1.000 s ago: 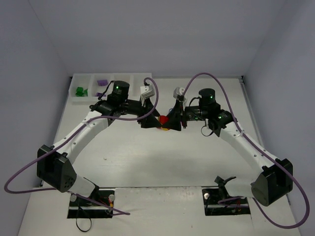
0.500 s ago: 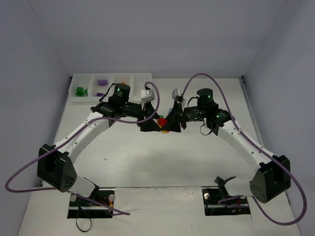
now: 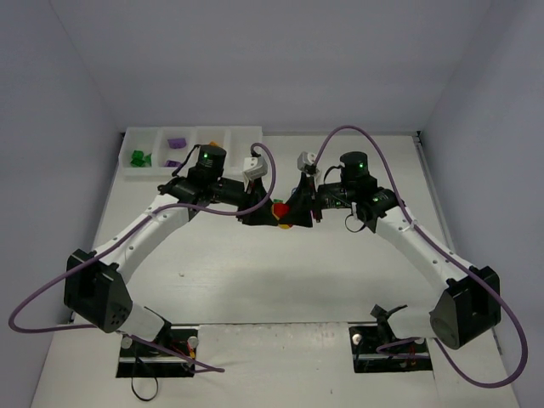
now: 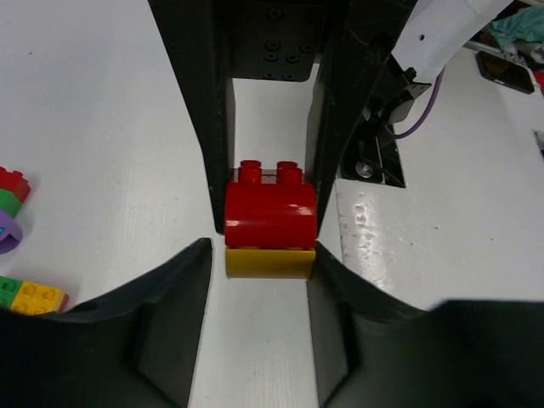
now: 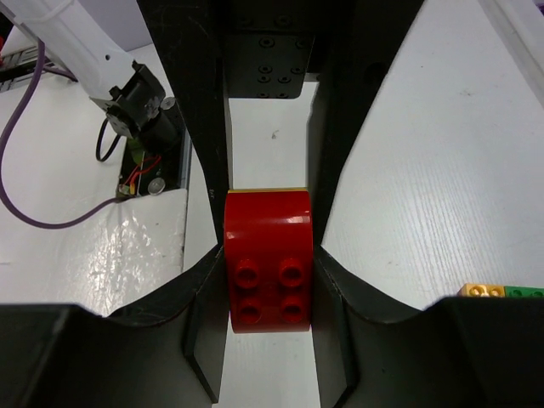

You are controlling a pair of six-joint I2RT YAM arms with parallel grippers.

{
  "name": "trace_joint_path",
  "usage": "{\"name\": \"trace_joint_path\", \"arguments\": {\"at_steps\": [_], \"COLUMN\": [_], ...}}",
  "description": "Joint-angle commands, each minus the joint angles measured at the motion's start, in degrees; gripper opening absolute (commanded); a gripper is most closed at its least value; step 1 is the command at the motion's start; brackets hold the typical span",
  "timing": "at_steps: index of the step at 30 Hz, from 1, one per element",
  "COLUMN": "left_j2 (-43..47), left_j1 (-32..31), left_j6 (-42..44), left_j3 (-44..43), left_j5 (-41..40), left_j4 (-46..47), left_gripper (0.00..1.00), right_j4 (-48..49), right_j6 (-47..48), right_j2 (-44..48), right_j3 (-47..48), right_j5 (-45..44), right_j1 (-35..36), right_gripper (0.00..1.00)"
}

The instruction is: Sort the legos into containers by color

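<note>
A red lego (image 5: 268,259) with a yellow lego (image 4: 269,262) joined to it hangs above mid-table (image 3: 280,212). My right gripper (image 5: 268,272) is shut on the red brick, pads on both its sides. My left gripper (image 4: 259,255) faces it head-on, open, with its jaws round the yellow brick. Its right fingertip (image 4: 327,280) touches the brick and a narrow gap shows on the left. The containers (image 3: 157,132) are one white tray at the far left, with green legos (image 3: 138,156) and purple legos (image 3: 176,143) inside.
Loose legos lie on the table beside the grippers: a red, green and purple cluster (image 4: 8,204), and a green and yellow piece (image 4: 30,296) that also shows in the right wrist view (image 5: 501,291). Both arms' purple cables arch over the table.
My left gripper has moved right up to the right gripper, and its jaws have narrowed round the yellow brick. The right gripper keeps its hold on the red brick.
</note>
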State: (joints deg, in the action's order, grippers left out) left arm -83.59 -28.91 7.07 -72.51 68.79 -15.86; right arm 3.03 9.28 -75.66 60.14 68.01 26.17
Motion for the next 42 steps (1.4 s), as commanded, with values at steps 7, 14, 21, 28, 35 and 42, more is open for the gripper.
{"name": "trace_joint_path", "arguments": {"at_steps": [7,14,21,28,35,42], "left_j2": [0.27,-0.08,-0.08,-0.34,-0.08,0.18], "left_j1": [-0.63,-0.71,-0.45,-0.27,-0.10,-0.01], "left_j6": [-1.09,-1.80,-1.27,-0.83,1.36,3.91], "left_j3": [-2.90,-2.37,-2.02,-1.41,-1.85,-1.93], "left_j5": [1.34,1.52,0.99,0.29,-0.15,-0.15], "left_j4": [4.78,4.70,4.08,3.55,1.53,-0.49], "left_gripper": [0.03,0.00,0.00,0.00,0.00,0.00], "right_j4": [4.62,4.27,3.74,2.95,2.60,2.33], "right_j6": [1.53,1.97,2.41,2.59,2.85,2.76], "right_j2": [0.34,0.77,1.48,1.92,2.44,2.36], "right_j3": [2.70,2.18,2.18,2.00,1.74,1.38], "right_j5": [2.22,0.64,-0.68,-0.51,-1.04,-1.39], "right_j1": [0.72,0.72,0.46,0.28,-0.24,-0.86], "right_gripper": [0.06,0.26,0.36,0.46,0.41,0.27]}}
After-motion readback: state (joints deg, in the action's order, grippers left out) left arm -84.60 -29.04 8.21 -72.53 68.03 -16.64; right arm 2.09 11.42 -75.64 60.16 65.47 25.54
